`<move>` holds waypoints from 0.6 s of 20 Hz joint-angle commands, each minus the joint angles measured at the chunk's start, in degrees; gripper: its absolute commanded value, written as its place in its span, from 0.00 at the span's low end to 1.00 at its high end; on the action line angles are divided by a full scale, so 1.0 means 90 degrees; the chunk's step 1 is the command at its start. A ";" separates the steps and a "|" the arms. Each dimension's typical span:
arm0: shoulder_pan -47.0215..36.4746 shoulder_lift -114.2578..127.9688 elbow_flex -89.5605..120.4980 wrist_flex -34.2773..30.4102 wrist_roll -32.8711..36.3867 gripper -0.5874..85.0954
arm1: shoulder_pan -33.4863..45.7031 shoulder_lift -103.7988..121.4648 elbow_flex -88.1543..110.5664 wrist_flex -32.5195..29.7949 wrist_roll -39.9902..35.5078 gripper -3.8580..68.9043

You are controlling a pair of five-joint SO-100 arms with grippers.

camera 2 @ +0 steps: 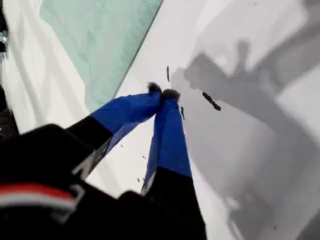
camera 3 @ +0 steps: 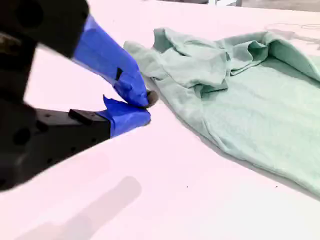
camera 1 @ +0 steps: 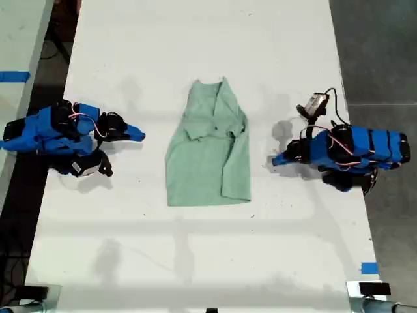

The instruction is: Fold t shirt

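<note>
Now, the t shirt lies flat on the white desk, between my two arms, and no jaws touch it. It is pale mint green and wrinkled. Both sleeves are folded in over the chest, the collar end is narrow, and the hem end is wider and quite smooth.

My first gripper is the one at the exterior view's right. In the first wrist view its blue jaws are pressed together, the dark tips meet, and they pinch nothing. The tips stay low over bare desk. The shirt is ahead of these jaws and to one side, near but apart, with its straight side edge running past them. Some small dark marks lie on the desk just beside the tips.

My second gripper is at the exterior view's left and points toward the shirt. Its jaws are also closed at the tips and hold nothing. The shirt begins just beyond these tips; the folded sleeve and the collar part are the nearest cloth. From this view I cannot tell if the tips touch the desk.

A piece of blue tape sticks on the desk edge, well behind my first gripper.
</note>
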 commanded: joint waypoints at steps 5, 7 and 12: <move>0.0293 0.0059 0.0078 0.0020 -0.0176 0.01 | 0.0068 0.0098 0.0381 0.0049 0.0088 0.06; 0.0332 0.0059 0.0088 0.0010 -0.0107 0.01 | 0.0068 0.0098 0.0381 0.0049 0.0088 0.06; 0.0625 -0.0049 -0.0293 -0.0029 -0.0908 0.01 | 0.0088 0.0098 0.0381 0.0049 0.0107 0.06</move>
